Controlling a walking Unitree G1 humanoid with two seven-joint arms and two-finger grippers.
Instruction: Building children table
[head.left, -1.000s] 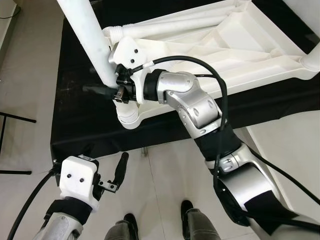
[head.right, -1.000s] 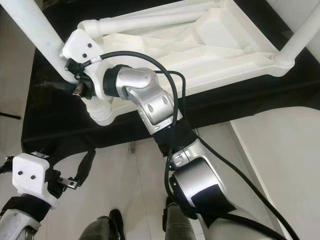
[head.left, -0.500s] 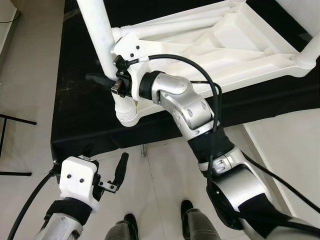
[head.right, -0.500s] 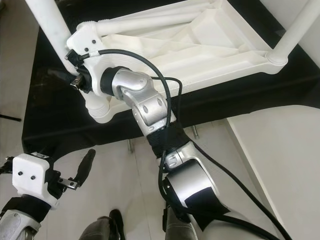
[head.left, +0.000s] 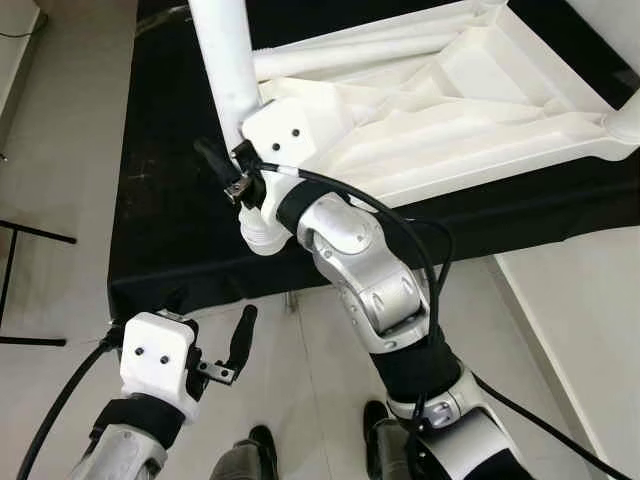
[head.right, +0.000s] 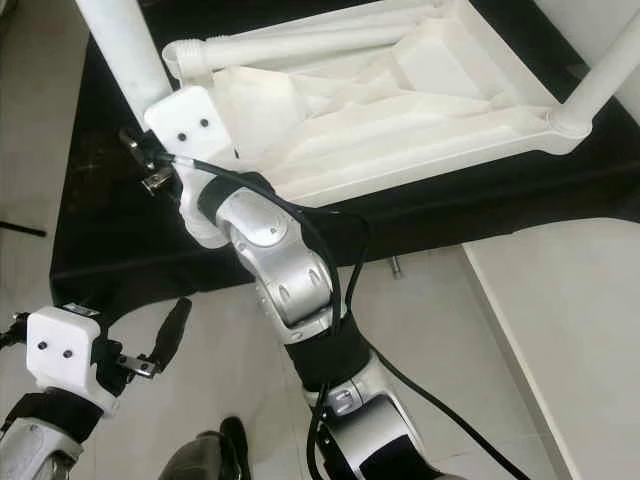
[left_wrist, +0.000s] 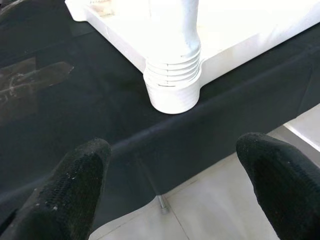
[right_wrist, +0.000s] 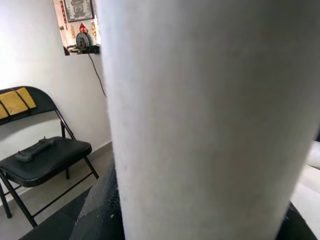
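A white plastic children table (head.left: 470, 110) is lying upside down on a black table (head.left: 160, 230), with its ribbed underside facing up. At its near left corner there is a round threaded socket (left_wrist: 173, 86), and a white table leg (head.left: 228, 60) is standing in this socket and rising up toward the camera. A second leg (head.right: 610, 70) is standing at the right corner, and a third leg (head.right: 300, 42) is lying flat along the far edge of the underside.

The right gripper (head.left: 232, 168) is reaching across to the near left corner and its two black fingers are clamping the standing table leg, well above the socket. In the right wrist view this leg is very close, with the dark fingers (right_wrist: 102, 205) pressing at its sides.

The left gripper (head.left: 232, 345) is hanging low at the near left, over the pale floor (head.left: 300, 370) and just in front of the near edge of the black table. Its fingers (left_wrist: 80, 175) are apart and are holding nothing; between them the left wrist view is showing the socket with the leg in it.

Far behind, a black folding chair (right_wrist: 42, 155) is standing near a white wall.
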